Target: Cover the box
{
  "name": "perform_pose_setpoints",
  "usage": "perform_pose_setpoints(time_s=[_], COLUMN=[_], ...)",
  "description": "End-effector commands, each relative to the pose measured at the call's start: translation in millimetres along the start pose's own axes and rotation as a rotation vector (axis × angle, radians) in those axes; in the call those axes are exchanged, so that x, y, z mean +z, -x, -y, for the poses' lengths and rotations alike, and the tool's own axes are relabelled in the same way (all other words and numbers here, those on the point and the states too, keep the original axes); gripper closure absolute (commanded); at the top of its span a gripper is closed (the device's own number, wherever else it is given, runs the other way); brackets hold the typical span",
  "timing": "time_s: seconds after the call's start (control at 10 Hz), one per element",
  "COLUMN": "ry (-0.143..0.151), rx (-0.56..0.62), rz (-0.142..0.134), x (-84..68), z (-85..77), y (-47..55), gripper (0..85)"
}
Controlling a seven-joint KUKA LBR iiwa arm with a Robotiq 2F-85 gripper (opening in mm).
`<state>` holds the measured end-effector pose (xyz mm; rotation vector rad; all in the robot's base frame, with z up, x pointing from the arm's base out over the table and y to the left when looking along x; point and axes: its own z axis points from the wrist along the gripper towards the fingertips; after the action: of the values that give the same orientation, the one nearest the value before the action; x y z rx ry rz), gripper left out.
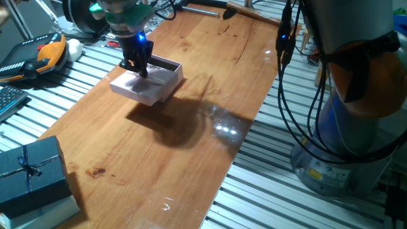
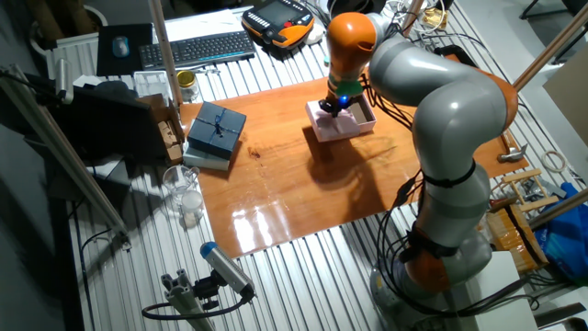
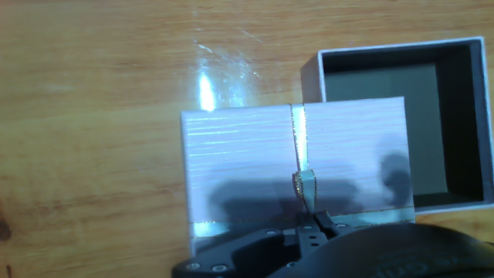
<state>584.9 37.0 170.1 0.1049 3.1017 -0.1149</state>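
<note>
The flat pale pink lid point(image 3: 255, 166) with a silver string cross hangs from my gripper point(image 3: 309, 222), which is shut on the small loop at the lid's middle. The lid is held level a little above the wooden table and overlaps the left part of the open pink box point(image 3: 409, 123), whose inside looks dark. In one fixed view the gripper point(image 1: 140, 65) holds the lid point(image 1: 141, 88) in front of the box point(image 1: 168, 69). In the other fixed view the lid point(image 2: 331, 127) and box point(image 2: 363, 114) lie under the gripper point(image 2: 334, 105).
A dark blue ribboned box point(image 1: 30, 170) sits at the table's near left corner; it also shows in the other fixed view point(image 2: 218, 130). A teach pendant point(image 1: 44, 52) and a keyboard point(image 2: 197, 48) lie off the table. Black cables point(image 1: 284, 44) hang at the right.
</note>
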Motion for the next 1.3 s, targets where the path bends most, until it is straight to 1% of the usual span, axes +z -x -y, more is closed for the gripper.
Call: perform_pose_setpoints(time_s=[0.0,0.4,0.6,0.7,0.8,0.9,1.0,1.2], ry=[-0.002,-0.009,-0.014,-0.031,-0.035,-0.041,-0.058,-0.058], rx=[-0.017,-0.089,-0.088,-0.087,-0.102,-0.109,-0.106,-0.065], rz=[0.007,-0.002,-0.002,-0.001,-0.006,-0.005,0.0,-0.004], x=[0.0,0.0,0.0,-1.7,-4.6,-6.5,-7.2,-6.5], z=[0.0,0.0,0.0,5.9,14.3,22.3,30.3,48.7], y=[0.0,0.0,0.0,4.3,9.6,13.6,17.2,25.1], gripper=[85.0,85.0,85.0,85.0,85.0,85.0,85.0,85.0])
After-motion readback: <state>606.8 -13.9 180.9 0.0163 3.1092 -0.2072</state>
